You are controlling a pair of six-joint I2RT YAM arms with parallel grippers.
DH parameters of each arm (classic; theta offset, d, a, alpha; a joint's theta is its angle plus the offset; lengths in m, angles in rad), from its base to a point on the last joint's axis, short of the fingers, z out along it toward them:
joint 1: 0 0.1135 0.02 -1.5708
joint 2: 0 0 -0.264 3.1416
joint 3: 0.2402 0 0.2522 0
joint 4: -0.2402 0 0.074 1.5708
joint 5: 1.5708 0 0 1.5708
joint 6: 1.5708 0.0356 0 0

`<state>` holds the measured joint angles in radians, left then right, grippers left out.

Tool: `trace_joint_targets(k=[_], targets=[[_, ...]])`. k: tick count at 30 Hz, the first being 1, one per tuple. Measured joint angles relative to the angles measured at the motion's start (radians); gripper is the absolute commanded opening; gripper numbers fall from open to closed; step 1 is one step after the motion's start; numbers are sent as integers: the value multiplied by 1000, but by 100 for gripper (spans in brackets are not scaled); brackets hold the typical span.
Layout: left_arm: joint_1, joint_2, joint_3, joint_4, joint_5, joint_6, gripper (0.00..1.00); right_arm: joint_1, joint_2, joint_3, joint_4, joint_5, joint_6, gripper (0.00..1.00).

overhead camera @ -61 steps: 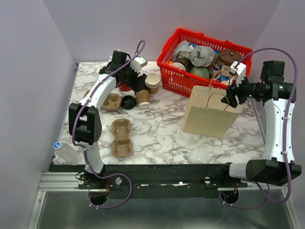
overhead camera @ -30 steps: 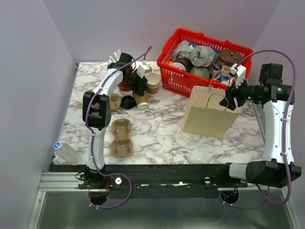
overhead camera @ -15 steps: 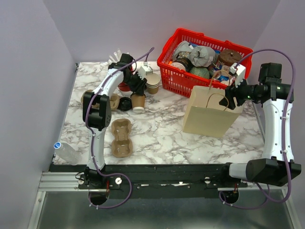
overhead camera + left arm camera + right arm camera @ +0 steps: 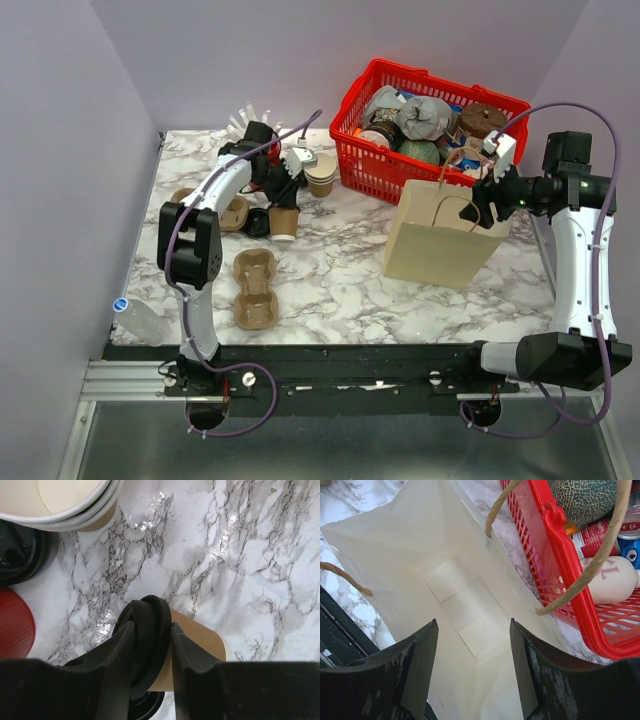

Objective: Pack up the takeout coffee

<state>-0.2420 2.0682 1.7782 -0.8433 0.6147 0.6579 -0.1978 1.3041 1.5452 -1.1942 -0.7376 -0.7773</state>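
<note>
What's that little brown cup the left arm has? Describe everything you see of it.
The takeout coffee cup is small, tapered, brown kraft paper with a pale rim. The left gripper is shut on it over the marble table, beside a black lid. Whether it rests on the table is unclear.

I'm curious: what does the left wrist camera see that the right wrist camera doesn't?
Only the left wrist view: the left end effector closed on the brown cup, with the stack of cream cups, a black lid and the edge of a red cup nearby.

Only the right wrist view: the right end effector, fingers spread, looking into the open paper bag, with the red basket beside it.

Both: the marble table, and each camera's own black fingers at the bottom of the picture.
</note>
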Motion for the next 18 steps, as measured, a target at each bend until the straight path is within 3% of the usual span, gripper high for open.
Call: trace_joint_targets(k=[9, 18], targets=[[-40, -201, -245, 266, -36, 29, 20, 0, 0, 0, 7, -1, 11, 68], [-69, -246, -451, 703, -198, 12, 20, 0, 1, 6, 10, -1, 23, 68]])
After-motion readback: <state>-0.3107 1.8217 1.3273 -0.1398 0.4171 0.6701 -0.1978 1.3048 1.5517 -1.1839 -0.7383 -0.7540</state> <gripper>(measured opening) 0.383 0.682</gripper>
